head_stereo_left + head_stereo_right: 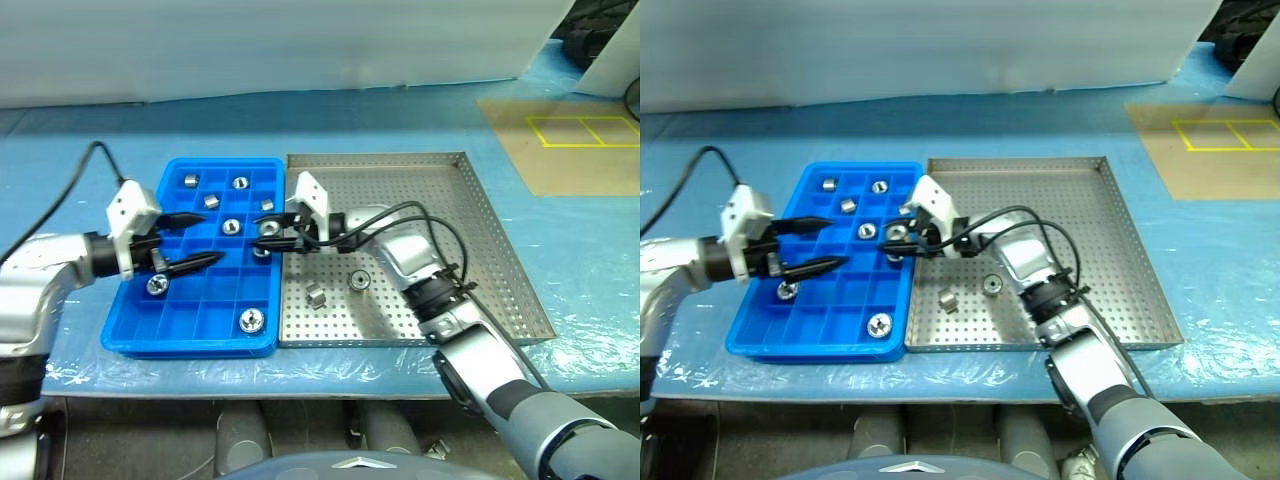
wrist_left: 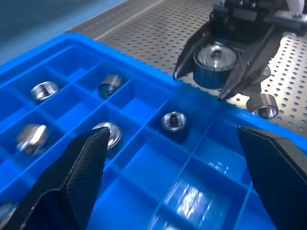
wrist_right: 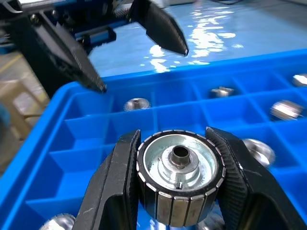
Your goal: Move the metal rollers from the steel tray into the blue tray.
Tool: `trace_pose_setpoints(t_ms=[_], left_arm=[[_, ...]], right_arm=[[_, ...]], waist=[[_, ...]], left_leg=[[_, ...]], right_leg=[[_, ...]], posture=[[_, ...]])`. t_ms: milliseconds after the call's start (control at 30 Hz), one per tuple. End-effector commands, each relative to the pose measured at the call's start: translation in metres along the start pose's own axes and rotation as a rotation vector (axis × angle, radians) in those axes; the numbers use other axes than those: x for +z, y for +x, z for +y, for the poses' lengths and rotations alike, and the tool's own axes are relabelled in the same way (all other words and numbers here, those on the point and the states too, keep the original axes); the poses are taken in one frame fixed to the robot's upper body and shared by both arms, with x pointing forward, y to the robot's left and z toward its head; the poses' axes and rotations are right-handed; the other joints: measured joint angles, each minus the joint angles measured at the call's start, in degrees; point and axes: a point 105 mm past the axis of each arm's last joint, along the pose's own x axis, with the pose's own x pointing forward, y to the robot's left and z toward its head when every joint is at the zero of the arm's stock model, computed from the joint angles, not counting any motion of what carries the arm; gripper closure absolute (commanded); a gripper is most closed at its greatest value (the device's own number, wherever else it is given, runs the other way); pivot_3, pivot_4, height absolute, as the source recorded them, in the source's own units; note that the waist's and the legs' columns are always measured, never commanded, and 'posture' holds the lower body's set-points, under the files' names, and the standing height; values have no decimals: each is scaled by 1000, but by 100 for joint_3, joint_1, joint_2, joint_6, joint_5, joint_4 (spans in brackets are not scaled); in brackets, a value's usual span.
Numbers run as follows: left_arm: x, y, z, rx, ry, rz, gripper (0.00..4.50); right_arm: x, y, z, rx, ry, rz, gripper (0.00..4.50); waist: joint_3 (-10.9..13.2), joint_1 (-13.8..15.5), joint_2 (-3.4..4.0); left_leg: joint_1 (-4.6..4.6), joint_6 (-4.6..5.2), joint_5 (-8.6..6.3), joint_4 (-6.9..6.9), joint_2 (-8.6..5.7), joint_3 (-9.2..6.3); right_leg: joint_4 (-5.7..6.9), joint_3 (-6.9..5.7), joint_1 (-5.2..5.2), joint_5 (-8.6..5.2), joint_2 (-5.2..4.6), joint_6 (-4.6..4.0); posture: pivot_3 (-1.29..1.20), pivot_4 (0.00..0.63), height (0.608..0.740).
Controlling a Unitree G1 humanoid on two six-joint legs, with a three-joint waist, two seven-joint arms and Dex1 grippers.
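The blue tray (image 1: pixel 190 315) lies left of the steel tray (image 1: pixel 450 230), rim to rim. My right gripper (image 1: pixel 272 236) is shut on a flanged metal roller (image 3: pixel 180 184) and hangs over the blue tray's right edge. My left gripper (image 1: pixel 213 237) is open and holds nothing. It hovers over the blue tray's left half, pointing toward the right gripper. Several rollers sit in blue compartments, among them one at the back (image 1: pixel 190 180) and one at the front (image 1: pixel 251 320). On the steel tray's floor lie a disc (image 1: pixel 360 279) and a short cylinder (image 1: pixel 317 296).
Both trays rest on a pale blue table covering (image 1: pixel 560 290). A brown board with yellow taped squares (image 1: pixel 580 140) lies at the back right. A white wall (image 1: pixel 300 50) runs along the table's far side. Cables trail from both wrists.
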Motion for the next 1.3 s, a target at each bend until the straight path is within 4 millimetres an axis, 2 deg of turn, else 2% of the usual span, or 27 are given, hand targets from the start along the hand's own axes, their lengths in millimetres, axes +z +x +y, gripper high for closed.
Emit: trace_pose_setpoints(t_ms=[33,133,267,533,667,800,900,933,967,1067,1133,1233,1300], left_arm=[[14,-14,-5,52,41,-19,0],[13,-23,-4,98,32,-15,0],[9,-24,-7,99,25,-8,0],[14,-13,-8,68,29,-26,0],[15,-8,-8,45,30,-28,0],[16,-2,-10,23,25,-34,0],[14,0,-10,16,19,-34,0],[14,1,-10,11,18,-35,0],[14,3,-11,5,18,-36,0],[16,10,-12,-25,21,-48,0],[18,19,-13,-58,25,-59,0],[21,37,-13,-125,39,-83,0],[22,48,-11,-166,47,-91,0]], right_arm=[[9,9,3,49,-54,-33,2824],[9,21,6,70,-42,-40,2824],[1,33,7,62,-26,-31,2824],[-15,37,7,42,0,-3,2824],[-20,40,17,88,10,7,2824],[-23,38,24,128,41,17,1461],[-23,37,11,34,45,25,409],[-23,35,10,34,32,30,121],[-22,33,10,37,20,32,121],[-14,22,-2,-18,3,6,121],[-1,3,-15,-82,-26,-20,121],[28,-49,-27,-152,8,-107,121],[35,-79,-30,-216,4,-115,121]], waist=[[1,132,1],[0,243,-1],[0,259,-1],[-1,244,-2],[-2,221,-4],[-2,215,-4],[-2,207,-4],[-2,209,-4],[-2,212,-4],[-2,225,-4],[-1,231,-3],[1,249,0],[-1,236,-4]], left_leg=[[0,0,0,1,-2,0],[-3,-2,1,5,-1,-10],[-4,-16,9,5,-1,-39],[-14,-27,16,5,0,-56],[-15,-29,17,5,0,-56],[-15,-29,17,5,-1,-57],[-12,-31,18,5,0,-57],[-12,-33,19,5,0,-57],[-11,-33,20,5,0,-57],[-10,-35,21,8,-1,-57],[-10,-36,22,13,-4,-58],[-13,-39,23,24,-8,-57],[-14,-63,38,25,-12,-56]], right_leg=[[0,-3,1,0,-2,0],[5,-11,7,0,-8,0],[18,-18,9,-1,-5,0],[25,-28,3,-2,-3,-2],[25,-28,1,-3,-1,-3],[25,-28,2,-3,-1,-4],[29,-28,2,-3,-1,-4],[33,-28,1,-4,-1,-4],[36,-28,2,-4,-2,-4],[41,-28,2,-4,-4,-4],[45,-28,4,-4,-6,-4],[54,-26,6,-4,-9,-3],[55,-24,8,-4,-5,-2]], posture=[[209,150,740],[223,150,740],[220,150,740],[188,150,740],[173,150,740],[163,150,740],[150,150,740],[144,150,740],[132,150,740],[98,150,740],[55,150,740],[-13,150,740],[-77,150,740]])
